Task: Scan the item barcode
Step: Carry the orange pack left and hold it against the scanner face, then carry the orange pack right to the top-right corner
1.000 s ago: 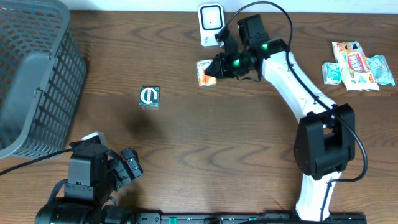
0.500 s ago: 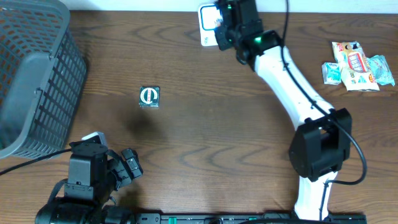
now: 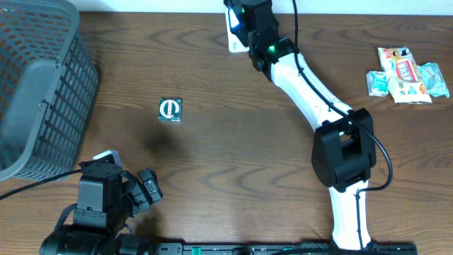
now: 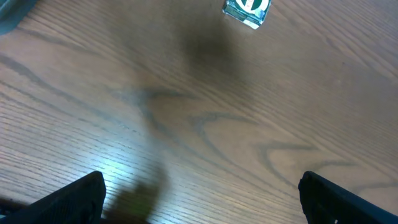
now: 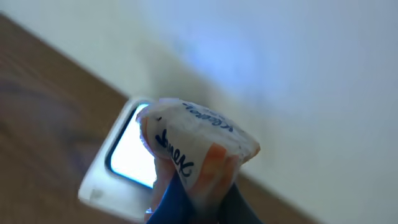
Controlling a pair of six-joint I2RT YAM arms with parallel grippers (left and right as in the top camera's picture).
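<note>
**Packet Held Up By The Scanner**

The right pincer was clamped on the packet. The packet stuck up out of the pincer. The scanner's bright window sat just behind it, a bit low and to the left. The left pincer was wide apart, held nothing, and sat far away. So the right arm was the near one.

The small tissue packet is white with an orange part, and it has dark blue script letters on it. It is held in the air, pinched at its lower end by the closed right gripper, with its crumpled end upward. Just behind it stands the scanner, a white box with a bright lit window. From the wrist camera the packet covers the right side of this window.
</note>
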